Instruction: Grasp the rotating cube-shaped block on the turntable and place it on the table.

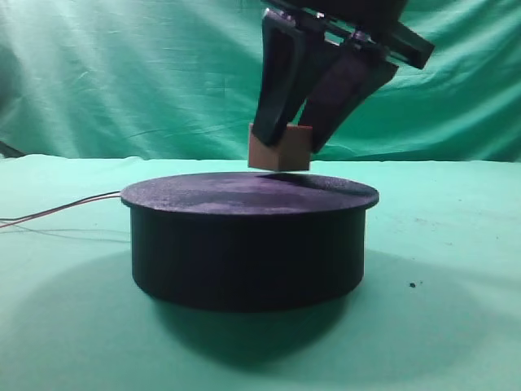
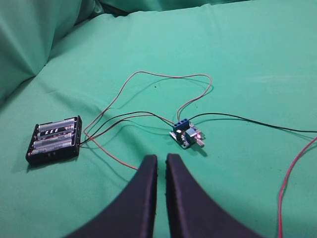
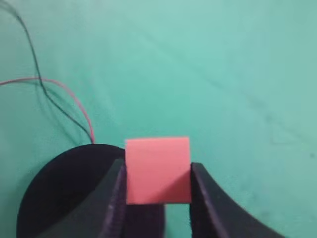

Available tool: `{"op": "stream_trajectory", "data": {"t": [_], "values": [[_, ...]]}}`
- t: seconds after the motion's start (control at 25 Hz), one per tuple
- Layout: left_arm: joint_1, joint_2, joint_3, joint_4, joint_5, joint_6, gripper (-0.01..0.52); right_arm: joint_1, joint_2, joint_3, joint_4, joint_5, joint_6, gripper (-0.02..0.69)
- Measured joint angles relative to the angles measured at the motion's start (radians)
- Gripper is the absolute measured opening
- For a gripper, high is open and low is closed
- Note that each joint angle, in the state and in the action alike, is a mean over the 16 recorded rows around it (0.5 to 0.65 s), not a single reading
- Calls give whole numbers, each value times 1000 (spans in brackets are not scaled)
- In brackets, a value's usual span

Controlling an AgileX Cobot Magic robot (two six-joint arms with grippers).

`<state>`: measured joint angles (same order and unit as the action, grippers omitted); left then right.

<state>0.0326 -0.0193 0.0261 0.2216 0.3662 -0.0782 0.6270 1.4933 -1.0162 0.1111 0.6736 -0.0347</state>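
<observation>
Turntable [image 1: 248, 244] sits mid-table [image 1: 456, 261] in the exterior high view; right gripper [image 1: 295, 140] clamps the cube-shaped block [image 1: 278, 148] just above the disc's top, clear of it. Left wrist view: left gripper [image 2: 161, 163], jaws almost touching and holding nothing, hovers near a battery pack [image 2: 54, 140] and circuit board [image 2: 187, 135] joined by wires [image 2: 163, 77]. Right wrist view: fingers [image 3: 205, 198] pinch the block's sides above the turntable's edge.

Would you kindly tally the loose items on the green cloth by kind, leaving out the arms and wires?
Cube-shaped block: 1
Turntable: 1
Battery holder: 1
Circuit board: 1
Total: 4
</observation>
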Motion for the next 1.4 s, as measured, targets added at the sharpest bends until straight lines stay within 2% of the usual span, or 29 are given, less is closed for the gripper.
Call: {"op": "stream_trajectory", "data": {"t": [0.36, 0.48, 0.72, 0.84, 0.96, 1.04, 1.4], "values": [[0, 0, 0, 0, 0, 0, 0, -73, -88, 246, -77, -59, 116, 241], [0, 0, 0, 0, 0, 0, 0, -80, -83, 328, -67, -110, 125, 282], [0, 0, 0, 0, 0, 0, 0, -81, -75, 383, -49, -161, 138, 407], [0, 0, 0, 0, 0, 0, 0, -81, -94, 356, -55, -128, 145, 423], [0, 0, 0, 0, 0, 0, 0, -81, -134, 314, -63, -67, 153, 394], [0, 0, 0, 0, 0, 0, 0, -81, -174, 284, -70, -18, 158, 351], [0, 0, 0, 0, 0, 0, 0, -81, -447, 191, -99, 214, 170, 53]]}}
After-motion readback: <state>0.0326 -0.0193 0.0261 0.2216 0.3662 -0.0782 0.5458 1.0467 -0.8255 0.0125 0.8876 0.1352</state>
